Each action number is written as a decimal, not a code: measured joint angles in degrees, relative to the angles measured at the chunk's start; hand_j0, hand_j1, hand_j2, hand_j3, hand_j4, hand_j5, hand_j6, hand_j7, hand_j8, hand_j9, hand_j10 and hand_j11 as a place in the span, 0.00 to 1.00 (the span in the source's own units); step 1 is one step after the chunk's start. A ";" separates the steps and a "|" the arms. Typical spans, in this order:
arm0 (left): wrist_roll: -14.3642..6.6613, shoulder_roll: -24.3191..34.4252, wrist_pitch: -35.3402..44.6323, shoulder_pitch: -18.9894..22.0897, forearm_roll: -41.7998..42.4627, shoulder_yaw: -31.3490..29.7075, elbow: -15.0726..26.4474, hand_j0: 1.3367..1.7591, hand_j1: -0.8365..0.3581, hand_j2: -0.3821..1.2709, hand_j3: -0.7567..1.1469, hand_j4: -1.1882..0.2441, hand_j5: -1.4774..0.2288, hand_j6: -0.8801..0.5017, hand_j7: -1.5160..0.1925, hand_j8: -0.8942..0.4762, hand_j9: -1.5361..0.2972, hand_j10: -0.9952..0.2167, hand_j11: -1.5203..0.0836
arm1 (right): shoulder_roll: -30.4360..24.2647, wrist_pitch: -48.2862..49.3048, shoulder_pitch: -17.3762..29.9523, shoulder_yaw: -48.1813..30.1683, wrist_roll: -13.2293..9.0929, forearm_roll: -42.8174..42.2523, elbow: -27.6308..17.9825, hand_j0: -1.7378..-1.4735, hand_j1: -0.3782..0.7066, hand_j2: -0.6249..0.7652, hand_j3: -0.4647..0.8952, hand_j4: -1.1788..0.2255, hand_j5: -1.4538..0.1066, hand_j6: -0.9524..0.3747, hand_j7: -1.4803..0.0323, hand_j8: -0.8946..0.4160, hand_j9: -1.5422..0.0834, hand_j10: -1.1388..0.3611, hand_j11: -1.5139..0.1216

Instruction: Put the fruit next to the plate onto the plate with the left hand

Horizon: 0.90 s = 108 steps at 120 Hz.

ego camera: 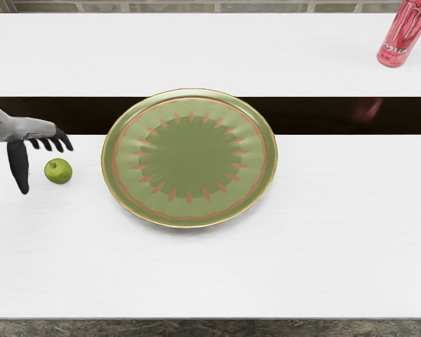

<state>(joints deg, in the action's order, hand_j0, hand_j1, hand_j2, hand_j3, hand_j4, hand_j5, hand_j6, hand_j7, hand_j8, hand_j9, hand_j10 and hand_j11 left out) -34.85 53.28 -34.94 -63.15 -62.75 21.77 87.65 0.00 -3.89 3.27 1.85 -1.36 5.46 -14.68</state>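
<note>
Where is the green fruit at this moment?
Head view: the green fruit sits on the white table at the left, between the plate and the left hand, whose spread fingers hold nothing.

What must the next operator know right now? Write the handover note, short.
Left hand: open, fingers spread, just left of and above the green fruit, not gripping it.
Right hand: not in view.
Green fruit: on the table, left of the plate, clear of its rim.
Plate: centre of the table, nothing on it.
Red can: far right corner, not part of the job.
Done: left hand brought to the fruit.
Left: grasp the fruit, lift it, set it on the plate.
</note>
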 joint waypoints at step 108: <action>-0.15 -6.79 28.92 9.58 -24.35 -10.43 -1.35 0.76 0.54 0.29 0.40 0.51 0.52 0.30 0.54 0.31 0.51 0.44 0.58 | 0.00 0.01 -0.02 -0.03 0.04 0.01 0.00 0.30 0.06 0.44 0.34 0.82 0.90 0.69 0.95 0.66 0.92 0.74 0.90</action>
<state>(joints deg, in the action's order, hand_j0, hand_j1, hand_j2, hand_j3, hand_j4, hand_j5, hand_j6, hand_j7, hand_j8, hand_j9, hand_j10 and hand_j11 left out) -35.00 46.49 -6.01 -53.57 -87.10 11.34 86.30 0.00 -3.88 3.25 1.82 -1.32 5.47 -14.68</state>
